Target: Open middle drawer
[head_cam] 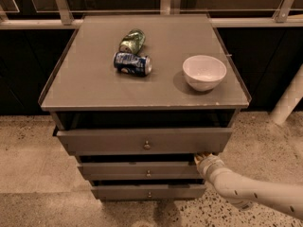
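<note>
The grey cabinet (94,84) has three drawers. The top drawer (109,142) stands pulled out a little. The middle drawer (123,170) is the slim front below it, with a small round knob (148,173) at its centre. The bottom drawer (128,192) sits under it. My gripper (203,158) comes in from the lower right on a white arm (251,190). Its tip is at the right end of the middle drawer's top edge, just under the top drawer's front.
On the cabinet top lie a blue can (132,63) and a green can (132,40) on their sides, and a white bowl (204,72) stands at the right. A white post (289,100) stands at the right. The floor (28,174) is speckled.
</note>
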You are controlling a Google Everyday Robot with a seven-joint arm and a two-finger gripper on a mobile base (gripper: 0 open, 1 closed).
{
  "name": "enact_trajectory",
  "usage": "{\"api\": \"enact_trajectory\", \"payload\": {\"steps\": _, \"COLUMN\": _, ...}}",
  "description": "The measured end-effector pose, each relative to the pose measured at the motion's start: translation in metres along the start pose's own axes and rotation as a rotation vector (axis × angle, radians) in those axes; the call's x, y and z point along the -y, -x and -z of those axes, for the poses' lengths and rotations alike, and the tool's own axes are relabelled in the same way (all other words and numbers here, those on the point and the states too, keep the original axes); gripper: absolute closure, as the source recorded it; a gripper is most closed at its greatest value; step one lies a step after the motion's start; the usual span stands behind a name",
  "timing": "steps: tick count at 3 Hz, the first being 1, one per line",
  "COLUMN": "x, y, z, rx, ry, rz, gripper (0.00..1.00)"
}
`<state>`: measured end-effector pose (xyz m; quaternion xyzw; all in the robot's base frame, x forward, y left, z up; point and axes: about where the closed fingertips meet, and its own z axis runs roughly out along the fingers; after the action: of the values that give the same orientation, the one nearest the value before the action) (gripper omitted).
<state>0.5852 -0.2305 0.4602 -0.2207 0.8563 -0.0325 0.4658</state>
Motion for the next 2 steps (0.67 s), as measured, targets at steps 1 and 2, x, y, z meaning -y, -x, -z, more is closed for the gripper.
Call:
{"api": "enact_trajectory", "payload": {"steps": 1, "x": 0.0020, "y": -0.0073, "z": -0.0047, "rx": -0.013, "ry": -0.016, "rz": -0.012, "gripper": 1.00}}
{"api": "enact_trajectory", "payload": {"steps": 2, "x": 0.0029, "y": -0.0161, "z": -0.0083, "rx": -0.032, "ry": -0.028, "rz": -0.025, "gripper": 1.00}}
